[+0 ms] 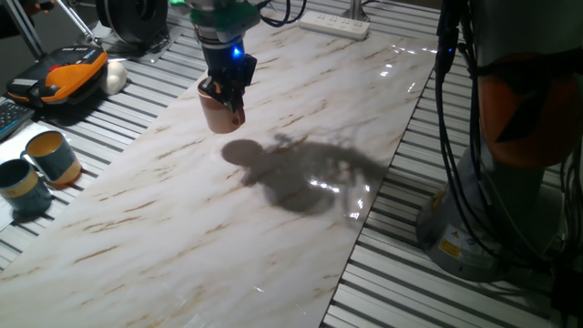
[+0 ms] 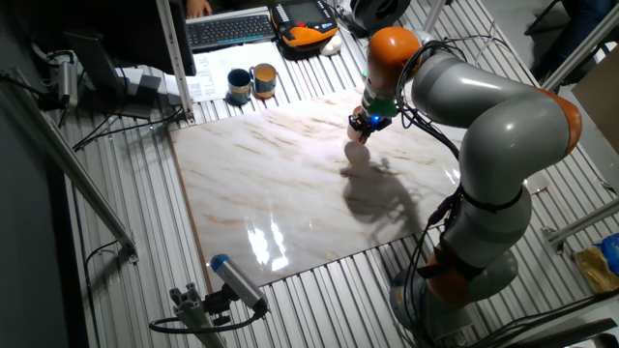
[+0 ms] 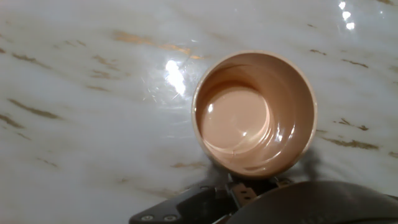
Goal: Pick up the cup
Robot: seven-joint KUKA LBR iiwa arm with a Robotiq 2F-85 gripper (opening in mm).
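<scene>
The cup (image 1: 219, 114) is a small salmon-orange mug with a lighter inside. It hangs upright a little above the marble tabletop (image 1: 182, 228), and its shadow falls apart from it, to the right. My gripper (image 1: 228, 94) is shut on its handle from above. In the other fixed view the cup (image 2: 356, 153) hangs under the gripper (image 2: 362, 130) near the table's far right part. The hand view looks straight down into the cup (image 3: 254, 112). A dark fingertip (image 3: 245, 190) is beside its near wall. The handle is hidden.
Two teal-blue mugs (image 1: 56, 157) (image 1: 20, 187) stand off the marble slab at the left edge; they also show in the other fixed view (image 2: 250, 82). An orange device (image 1: 68, 73) and a power strip (image 1: 335, 25) lie beyond the slab. The robot base (image 2: 464, 261) stands at the right.
</scene>
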